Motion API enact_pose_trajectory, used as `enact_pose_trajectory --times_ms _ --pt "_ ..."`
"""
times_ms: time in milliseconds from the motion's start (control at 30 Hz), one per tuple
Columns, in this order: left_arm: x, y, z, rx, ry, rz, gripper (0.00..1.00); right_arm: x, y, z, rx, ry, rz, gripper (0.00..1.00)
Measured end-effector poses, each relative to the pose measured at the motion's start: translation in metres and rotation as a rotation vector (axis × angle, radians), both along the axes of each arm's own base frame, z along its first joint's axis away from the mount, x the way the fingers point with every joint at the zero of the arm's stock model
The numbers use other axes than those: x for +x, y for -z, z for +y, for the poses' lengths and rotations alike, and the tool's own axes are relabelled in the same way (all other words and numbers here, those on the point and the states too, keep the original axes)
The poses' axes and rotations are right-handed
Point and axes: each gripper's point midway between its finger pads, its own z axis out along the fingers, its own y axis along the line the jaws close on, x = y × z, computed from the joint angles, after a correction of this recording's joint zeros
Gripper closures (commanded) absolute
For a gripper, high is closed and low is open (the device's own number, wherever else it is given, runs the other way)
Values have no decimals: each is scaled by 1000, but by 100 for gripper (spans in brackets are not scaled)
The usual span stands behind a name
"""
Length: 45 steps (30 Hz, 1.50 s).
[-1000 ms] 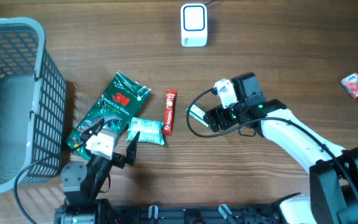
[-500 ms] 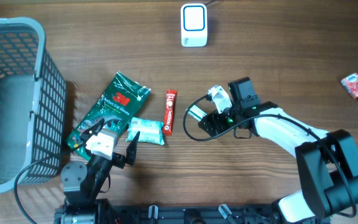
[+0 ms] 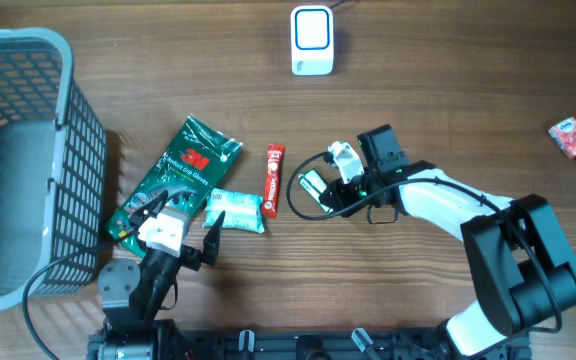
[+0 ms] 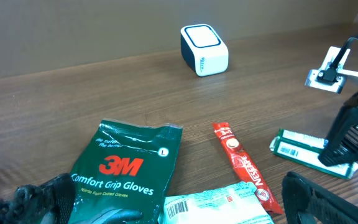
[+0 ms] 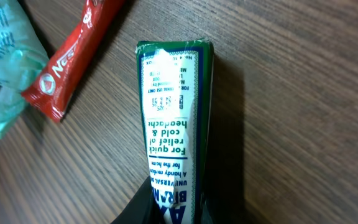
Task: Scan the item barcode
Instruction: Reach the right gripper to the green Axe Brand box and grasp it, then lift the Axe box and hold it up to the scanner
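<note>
Taking the white scanner (image 3: 312,41) as the fixed mark, the grey basket (image 3: 20,160) stands far off to its left at the table edge. The green glove packet (image 3: 176,172) lies left of the scanner and nearer the robot. The pale teal packet (image 3: 236,211) lies just past the glove packet's lower corner, and the red stick sachet (image 3: 274,180) lies beside the teal packet, a little left of the scanner's line. The smallest piece is the green-and-white carton (image 3: 314,188), flat on the wood almost straight toward the robot from the scanner, well apart from it and near the red stick. The right gripper (image 5: 176,208) has its fingers pressed onto the carton's near end. The carton's long axis runs straight out from them toward the red stick, at a slant to the line back to the scanner. The left gripper (image 3: 183,222) is spread wide and empty over the glove packet's lower end. It is farther from both carton and scanner, so the carry to the scanner looks to be the right arm's job.
</note>
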Motion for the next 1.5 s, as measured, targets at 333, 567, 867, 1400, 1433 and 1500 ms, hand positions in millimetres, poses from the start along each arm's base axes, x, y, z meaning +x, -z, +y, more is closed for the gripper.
enact_pose_trajectory --times_ms 333,567,867,1400,1433,1500 --pt "0 0 0 0 0 0 0 -34 -84 42 440 -22 410 79" --pt "0 0 0 0 0 0 0 -54 -127 52 666 -98 572 87" --pt "0 0 0 0 0 0 0 -58 -139 53 729 -123 608 81" --pt "0 0 0 0 0 0 0 74 -105 18 68 81 -80 94" --pt "0 0 0 0 0 0 0 84 -103 13 11 107 -131 94" --pt "0 0 0 0 0 0 0 101 -101 4 -84 148 -227 95"
